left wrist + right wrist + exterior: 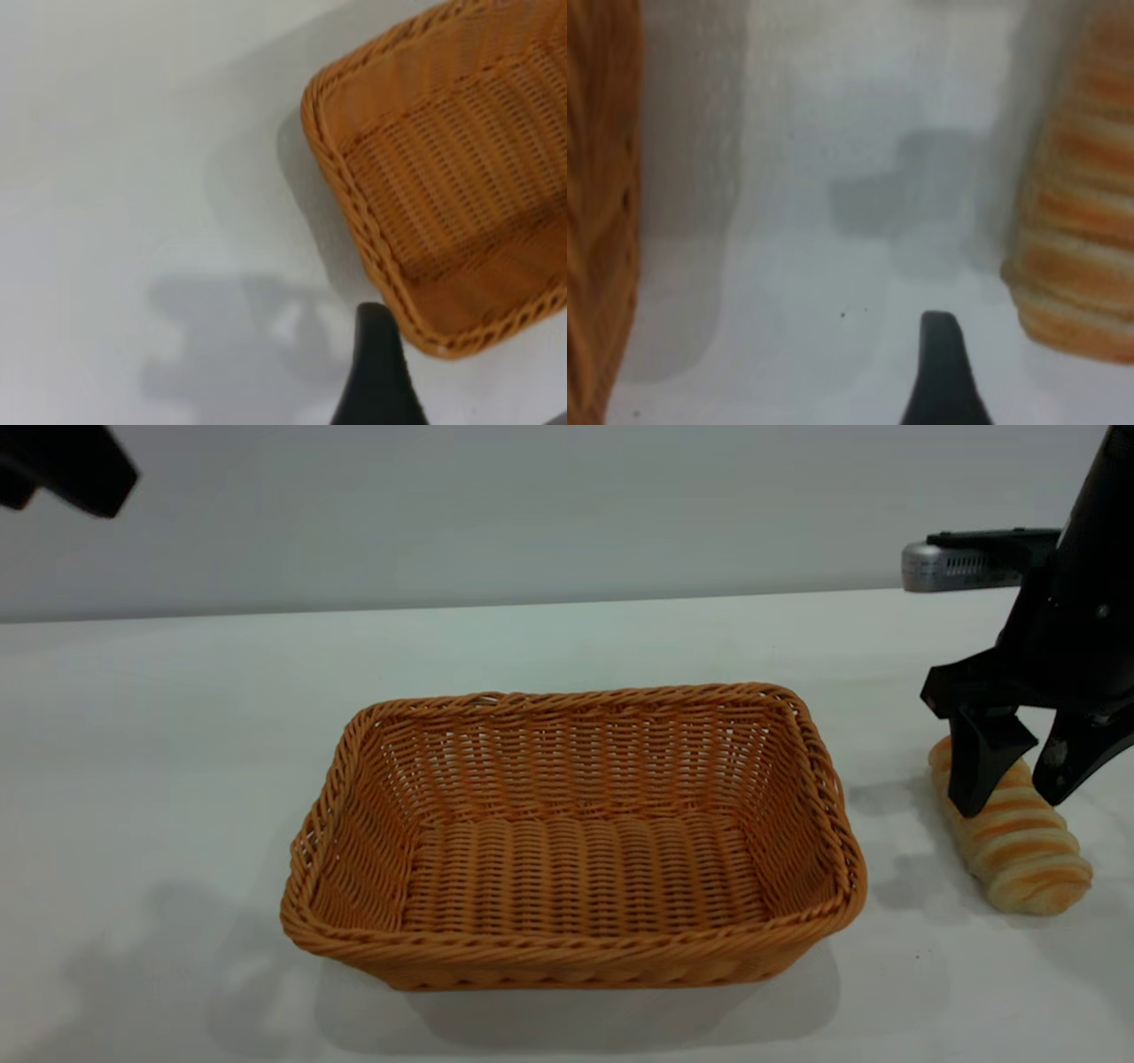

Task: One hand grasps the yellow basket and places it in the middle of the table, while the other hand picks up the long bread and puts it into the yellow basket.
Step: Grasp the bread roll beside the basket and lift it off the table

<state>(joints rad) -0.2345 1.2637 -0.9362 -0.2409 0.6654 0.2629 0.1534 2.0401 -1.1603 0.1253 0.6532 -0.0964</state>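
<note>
White table (177, 735), bare around yellow basket (576, 841) standing empty at centre. Long bread (1019, 841) lying right of basket, apart from it. Right gripper (1023, 779) low over bread, jaws apart. Left gripper (62, 465) raised far left, jaws open.

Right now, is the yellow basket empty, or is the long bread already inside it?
Empty. The yellow basket shows only bare woven floor; the long bread lies on the table beside it, under the open right gripper.
</note>
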